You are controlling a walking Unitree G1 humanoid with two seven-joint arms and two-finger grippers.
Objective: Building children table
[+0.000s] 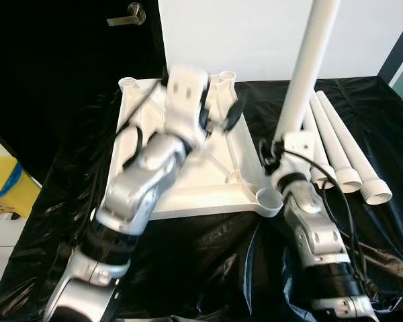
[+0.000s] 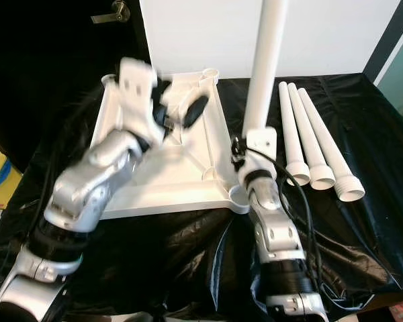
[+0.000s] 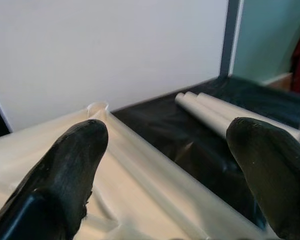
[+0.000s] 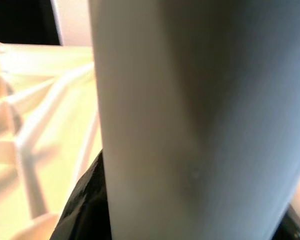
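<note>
A white tabletop (image 1: 188,191) lies upside down on black sheeting, with round leg sockets at its corners. My left gripper (image 2: 180,100) hovers over its far half, open and holding nothing; in the left wrist view its fingers (image 3: 65,170) stand wide apart above a rib of the tabletop. My right gripper (image 1: 290,137) is shut on a white table leg (image 1: 309,60) and holds it upright, just beyond the near right corner socket (image 1: 270,198). The leg (image 4: 190,125) fills most of the right wrist view. Its lower end is hidden behind the gripper.
Three more white legs (image 1: 339,144) lie side by side on the black sheeting (image 1: 221,248) to the right of the tabletop. A white wall stands behind. A dark door with a handle (image 1: 127,15) is at the far left, and a yellow object (image 1: 7,184) sits on the floor.
</note>
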